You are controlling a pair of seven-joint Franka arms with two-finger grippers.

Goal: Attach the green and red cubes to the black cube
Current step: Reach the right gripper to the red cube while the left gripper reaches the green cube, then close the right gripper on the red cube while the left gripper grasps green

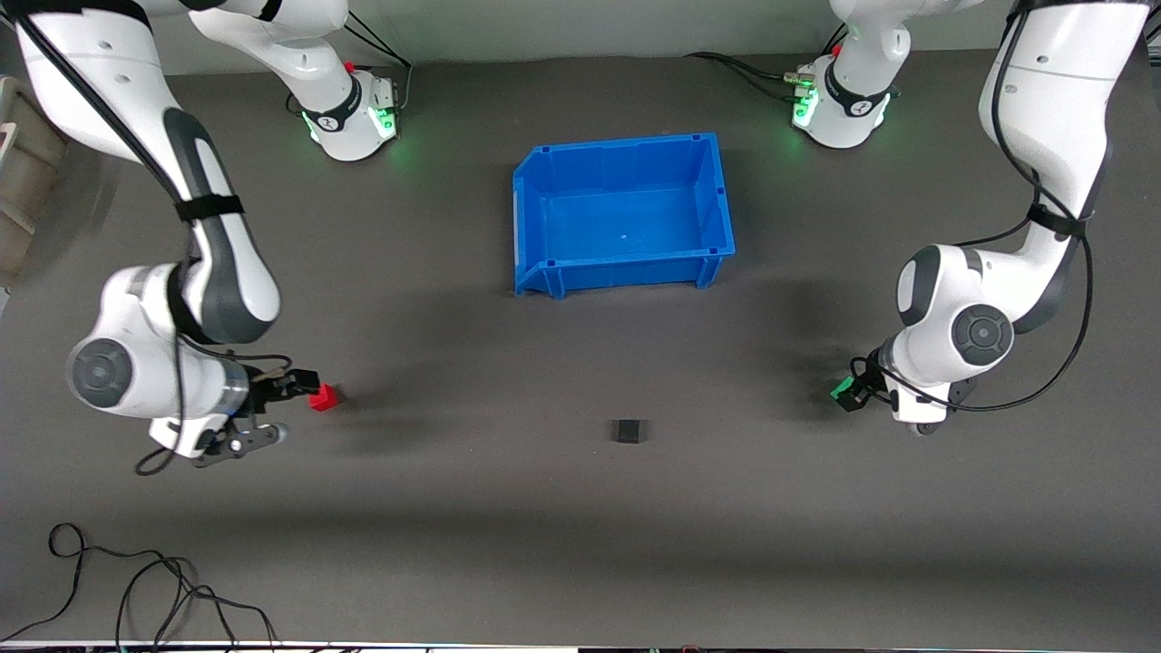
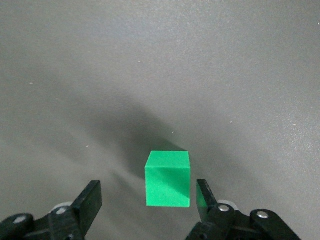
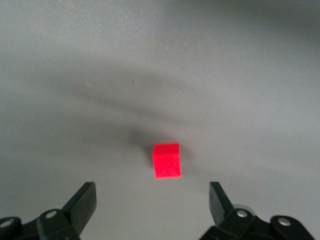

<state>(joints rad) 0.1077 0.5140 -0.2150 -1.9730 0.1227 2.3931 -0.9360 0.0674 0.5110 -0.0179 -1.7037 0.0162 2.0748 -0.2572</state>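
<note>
The red cube (image 1: 323, 397) sits on the grey mat toward the right arm's end. My right gripper (image 1: 302, 384) is open well above and beside it. In the right wrist view the red cube (image 3: 167, 161) lies just ahead of the gap of the right gripper (image 3: 151, 200). The green cube (image 1: 843, 389) sits toward the left arm's end, with my left gripper (image 1: 858, 392) open around it. In the left wrist view the green cube (image 2: 167, 179) lies between the fingertips of the left gripper (image 2: 148, 200), untouched. The black cube (image 1: 629, 431) sits alone between the two.
A blue bin (image 1: 717, 204) stands farther from the front camera than the black cube, mid-table, with nothing in it. Loose black cables (image 1: 136, 580) lie by the front edge at the right arm's end. The arm bases (image 1: 349, 122) stand along the back.
</note>
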